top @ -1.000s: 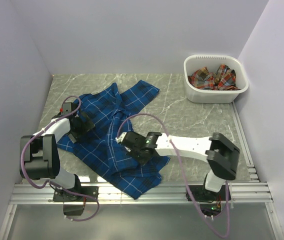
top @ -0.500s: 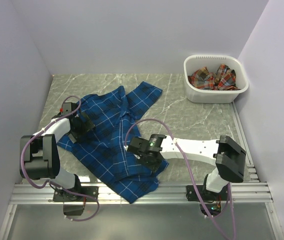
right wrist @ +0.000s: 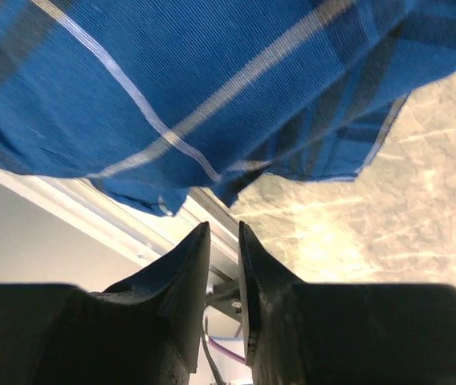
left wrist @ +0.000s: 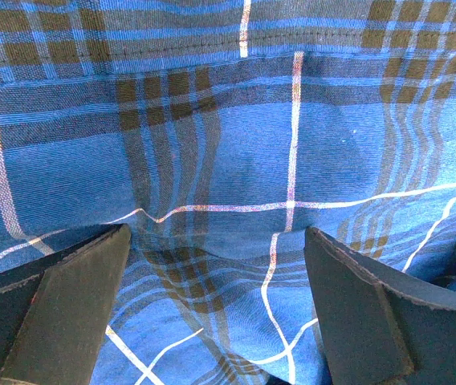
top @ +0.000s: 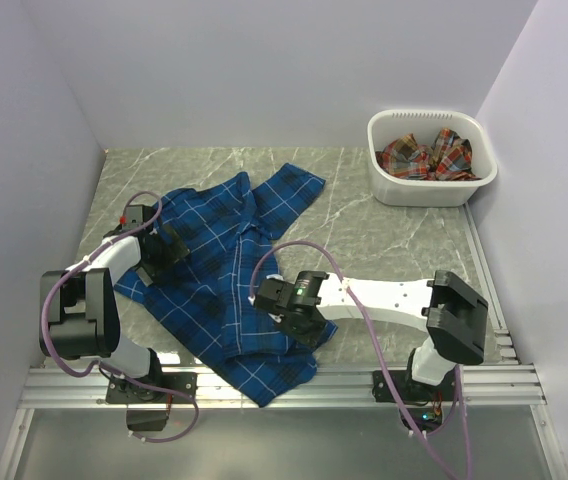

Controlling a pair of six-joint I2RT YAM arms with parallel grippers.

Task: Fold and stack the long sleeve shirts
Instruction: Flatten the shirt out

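Observation:
A royal blue plaid long sleeve shirt (top: 209, 270) lies rumpled on the left half of the table, one sleeve reaching toward the back centre. My left gripper (top: 169, 250) sits low over its left edge, jaws wide open; in the left wrist view the gripper (left wrist: 216, 233) has only blue cloth (left wrist: 228, 144) beneath it. My right gripper (top: 264, 296) hovers at the shirt's right side. In the right wrist view the gripper (right wrist: 223, 226) shows a narrow gap with nothing in it, blue cloth (right wrist: 172, 80) just beyond. A red-orange plaid shirt (top: 426, 155) is bunched in the basket.
The white plastic basket (top: 424, 192) stands at the back right corner. A metal rail (top: 364, 385) runs along the table's near edge, and the shirt's hem hangs over it. Walls close in the left, back and right sides. Marbled tabletop (right wrist: 388, 208) shows right of the shirt.
My right gripper moved right and toward the near edge, drawing the shirt's right side with it, then its jaws parted and let the cloth go. The left arm has not moved.

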